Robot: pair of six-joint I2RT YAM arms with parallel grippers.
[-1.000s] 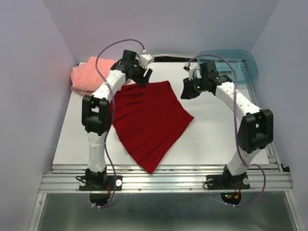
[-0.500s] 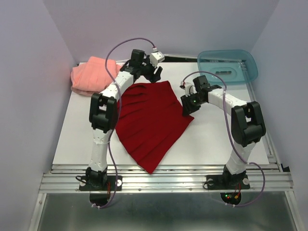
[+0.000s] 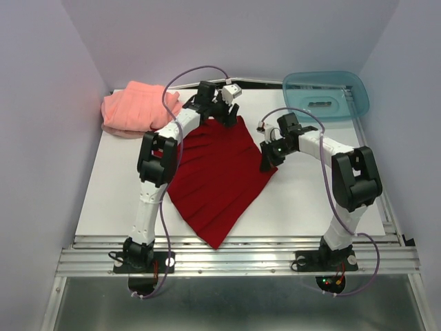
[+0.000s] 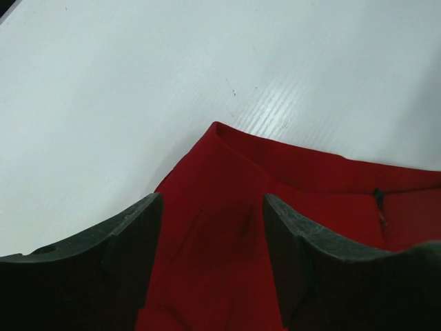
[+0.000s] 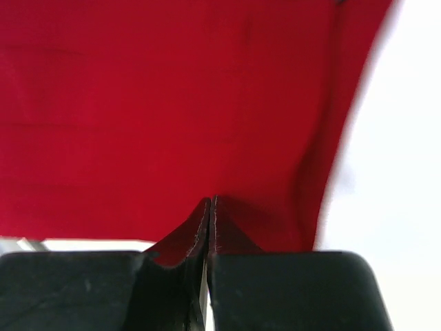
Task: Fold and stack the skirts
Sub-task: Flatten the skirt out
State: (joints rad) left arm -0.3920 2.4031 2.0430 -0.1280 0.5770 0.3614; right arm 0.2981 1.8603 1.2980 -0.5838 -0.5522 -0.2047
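The deep red pleated skirt (image 3: 217, 172) lies spread flat on the white table, one corner pointing to the near edge. My left gripper (image 3: 224, 116) is open and hovers just over the skirt's far corner, with the red cloth (image 4: 227, 234) between its fingers (image 4: 138, 227). My right gripper (image 3: 266, 160) is at the skirt's right corner, its jaws shut and empty just above the red cloth (image 5: 172, 103). The salmon-pink skirt (image 3: 134, 107) lies rumpled at the far left corner, apart from both grippers.
A translucent teal tray (image 3: 325, 93) stands at the far right corner. Lilac walls close in the left, right and far sides. A metal rail (image 3: 234, 252) runs along the near edge by the arm bases. White table (image 4: 138, 83) lies beyond the skirt's corner.
My left gripper has moved right along the far edge to the red skirt's top corner. My right gripper has come down and toward the near edge to the skirt's right corner.
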